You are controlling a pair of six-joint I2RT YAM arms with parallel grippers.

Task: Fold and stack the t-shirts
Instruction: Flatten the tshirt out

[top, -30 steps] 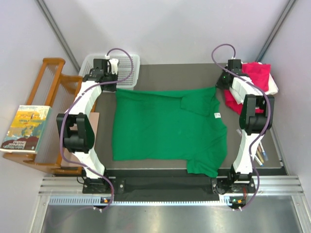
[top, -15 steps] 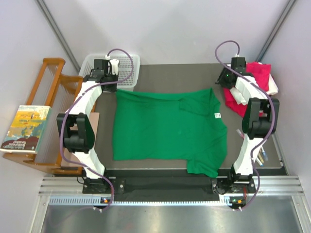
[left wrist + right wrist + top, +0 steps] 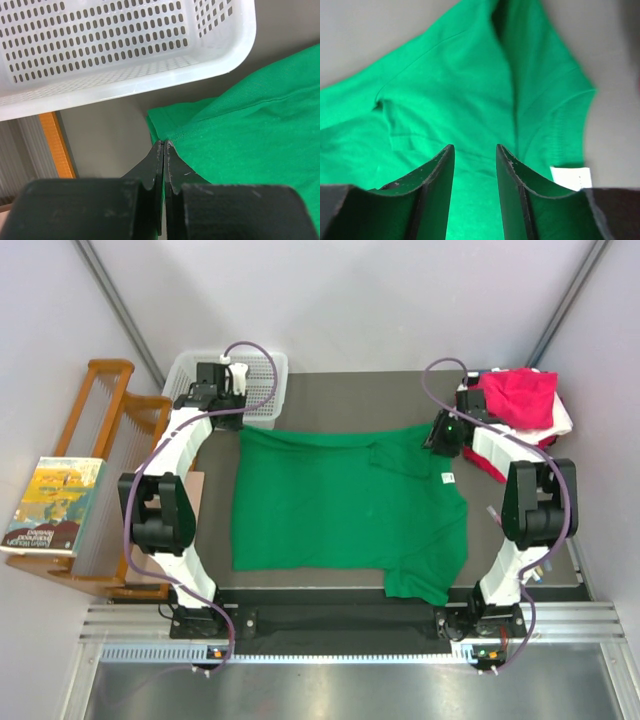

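The left end effector (image 3: 164,144) is clenched on a corner of the green t-shirt (image 3: 340,510). The right end effector (image 3: 475,152) hangs released above it. The print on its white tag (image 3: 571,177) is illegible.

Bright, even, soft-shadowed light; right wrist view slightly blurred.

Green t-shirt (image 3: 345,510) on dark table (image 3: 350,390)

Book cover (image 3: 50,505) — tag (image 3: 448,478) on green t-shirt (image 3: 340,510) (both unreadable).
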